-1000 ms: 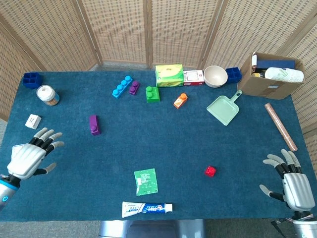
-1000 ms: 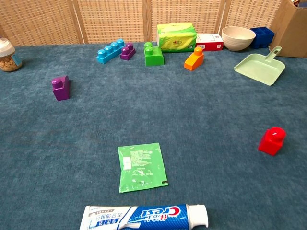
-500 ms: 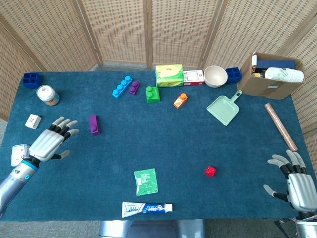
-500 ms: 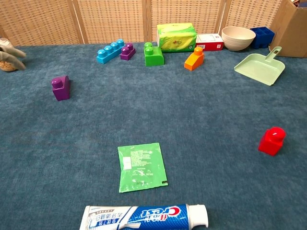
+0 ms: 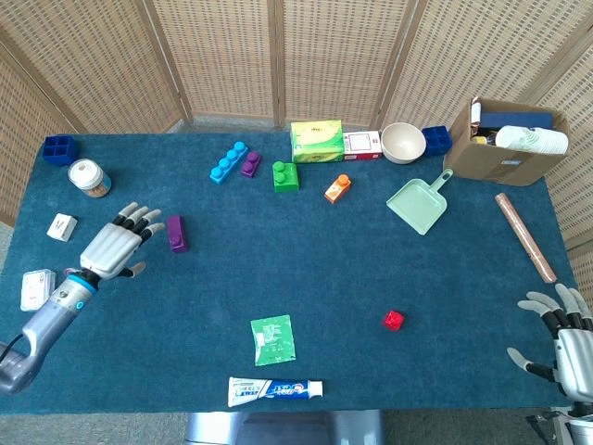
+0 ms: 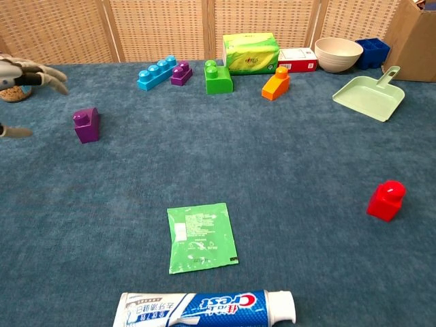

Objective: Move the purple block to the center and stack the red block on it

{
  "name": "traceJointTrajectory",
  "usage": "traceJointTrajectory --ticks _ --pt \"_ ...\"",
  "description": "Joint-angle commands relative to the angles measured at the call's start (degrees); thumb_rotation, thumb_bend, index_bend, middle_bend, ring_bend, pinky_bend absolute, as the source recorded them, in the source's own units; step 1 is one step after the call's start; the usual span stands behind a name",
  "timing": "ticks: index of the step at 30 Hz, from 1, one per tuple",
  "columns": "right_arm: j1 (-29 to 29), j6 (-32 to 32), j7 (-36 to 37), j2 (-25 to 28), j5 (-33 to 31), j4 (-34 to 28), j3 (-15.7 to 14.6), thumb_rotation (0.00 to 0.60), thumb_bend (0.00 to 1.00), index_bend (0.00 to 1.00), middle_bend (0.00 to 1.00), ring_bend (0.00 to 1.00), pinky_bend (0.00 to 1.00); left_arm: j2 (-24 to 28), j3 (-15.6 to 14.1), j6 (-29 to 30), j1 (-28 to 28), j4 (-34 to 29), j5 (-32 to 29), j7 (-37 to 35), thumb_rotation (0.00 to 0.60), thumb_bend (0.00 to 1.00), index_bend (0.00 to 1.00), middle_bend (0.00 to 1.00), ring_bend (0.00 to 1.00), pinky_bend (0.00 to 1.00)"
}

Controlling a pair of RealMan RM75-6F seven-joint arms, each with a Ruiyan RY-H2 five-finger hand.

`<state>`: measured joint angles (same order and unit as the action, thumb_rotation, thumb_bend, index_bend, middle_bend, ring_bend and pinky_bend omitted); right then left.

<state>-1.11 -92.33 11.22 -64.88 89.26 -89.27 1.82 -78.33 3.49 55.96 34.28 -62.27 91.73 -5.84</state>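
Left hand [image 5: 119,247] has advanced to just beside the small purple plastic block [image 5: 175,233], fingers spread, holding nothing; only its fingertips show in chest view. Purple block sits left on the blue carpeted table [image 5: 306,250], well apart from the red plastic block [image 5: 394,320]. Right hand [image 5: 567,343] open, cut off at frame corner.

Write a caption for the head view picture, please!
Left hand open beside the purple block, red block waiting far across the blue table.
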Motion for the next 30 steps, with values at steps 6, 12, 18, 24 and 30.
traceJointTrajectory --ticks 6,12,18,24,30 --pt "-0.6 -0.3 0.6 0.3 -0.7 0.4 0.3 0.600 0.10 0.31 0.26 0.03 0.04 -3.2 0.6 -2.6 2.9 4.1 -1.8 0.9 0.600 0.34 0.14 0.03 0.00 0.00" --pt "-1.2 -0.8 1.1 0.7 -1.3 0.4 0.5 0.600 0.10 0.31 0.26 0.03 0.04 -5.8 0.5 -4.5 4.9 7.2 -2.6 1.0 0.600 0.34 0.14 0.02 0.00 0.00" --pt "-1.8 -1.0 1.6 1.0 -1.9 0.6 0.7 0.600 0.10 0.31 0.26 0.03 0.04 -8.4 0.2 -6.2 6.6 10.1 -3.2 0.8 0.600 0.34 0.14 0.02 0.00 0.00" --pt "-2.7 -1.9 2.5 1.2 -2.7 1.0 1.1 0.600 0.10 0.31 0.26 0.02 0.04 -11.4 0.4 -8.6 9.0 13.8 -4.0 0.5 0.600 0.34 0.14 0.02 0.00 0.00" --pt "-3.3 -2.3 3.0 1.3 -2.9 1.3 1.1 0.600 0.10 0.31 0.26 0.02 0.04 -13.5 0.5 -8.9 10.5 16.6 -4.3 -0.9 0.600 0.34 0.15 0.03 0.00 0.00"
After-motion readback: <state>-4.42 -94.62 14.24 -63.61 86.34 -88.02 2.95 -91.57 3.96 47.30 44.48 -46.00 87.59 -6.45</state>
